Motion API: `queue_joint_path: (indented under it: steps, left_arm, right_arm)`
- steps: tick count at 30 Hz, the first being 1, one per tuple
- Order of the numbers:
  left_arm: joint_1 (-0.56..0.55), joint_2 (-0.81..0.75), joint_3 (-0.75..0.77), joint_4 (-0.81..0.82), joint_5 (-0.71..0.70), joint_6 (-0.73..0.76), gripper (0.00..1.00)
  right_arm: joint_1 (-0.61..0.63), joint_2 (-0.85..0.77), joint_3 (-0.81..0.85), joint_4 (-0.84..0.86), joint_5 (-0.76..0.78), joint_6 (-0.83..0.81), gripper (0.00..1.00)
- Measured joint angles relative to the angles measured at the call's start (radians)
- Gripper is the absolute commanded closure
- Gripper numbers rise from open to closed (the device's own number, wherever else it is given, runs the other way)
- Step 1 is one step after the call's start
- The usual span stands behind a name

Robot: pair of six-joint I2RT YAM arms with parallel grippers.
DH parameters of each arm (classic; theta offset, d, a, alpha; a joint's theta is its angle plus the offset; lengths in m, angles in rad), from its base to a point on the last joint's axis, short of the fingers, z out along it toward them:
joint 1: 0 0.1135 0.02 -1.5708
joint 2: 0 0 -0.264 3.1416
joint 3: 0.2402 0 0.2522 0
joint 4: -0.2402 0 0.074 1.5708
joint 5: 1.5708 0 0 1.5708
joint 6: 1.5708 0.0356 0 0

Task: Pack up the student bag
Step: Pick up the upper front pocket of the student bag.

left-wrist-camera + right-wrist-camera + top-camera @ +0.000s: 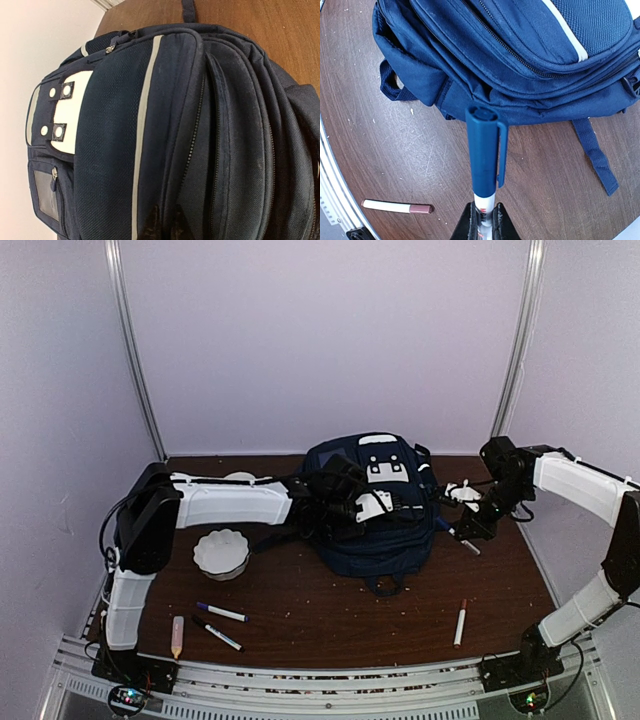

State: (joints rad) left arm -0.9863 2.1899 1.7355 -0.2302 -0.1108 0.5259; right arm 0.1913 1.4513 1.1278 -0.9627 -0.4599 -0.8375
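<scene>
The student bag point(385, 540) lies on its back in the middle of the table point(330, 605), front pocket up and top end toward me, so both arms can reach its zips from either side. My left gripper point(165, 225) is closed down on the bag beside a zip seam. It seems to be pinching fabric there, probably to anchor the bag or hold a compartment open, though I cannot see whether a zip pull sits between the fingertips. One compartment's zip is already open, but I judge packing has not really begun. My right gripper point(482, 225) is clamped on the white barrel of a blue-capped pen point(484, 150), held out just off the bag's right side, presumably waiting to go in. By my count there is one bag, one white fluted bowl point(221, 553) left of it, and one pen in hand. Loose on the table are two blue-capped markers point(221, 612) near the front left, one stubby pale stick point(177, 636) beside them that I cannot identify, and one red-capped pen point(460, 622) at front right.
</scene>
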Motion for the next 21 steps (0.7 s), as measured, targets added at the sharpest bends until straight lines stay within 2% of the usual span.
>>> queue_joint_path:
  steps: [7,13,21]
  left_arm:
    - [0.024,-0.004,0.044,-0.029,0.052,-0.075,1.00]
    - [0.077,-0.008,0.121,-0.076,0.162,-0.170,1.00]
    - [0.120,-0.021,0.179,-0.106,0.274,-0.260,1.00]
  right_arm:
    - [0.051,-0.008,0.006,0.039,0.015,-0.004,1.00]
    - [0.218,-0.037,0.037,0.109,0.161,-0.065,1.00]
    - [0.360,-0.009,0.154,0.198,0.327,-0.136,1.00]
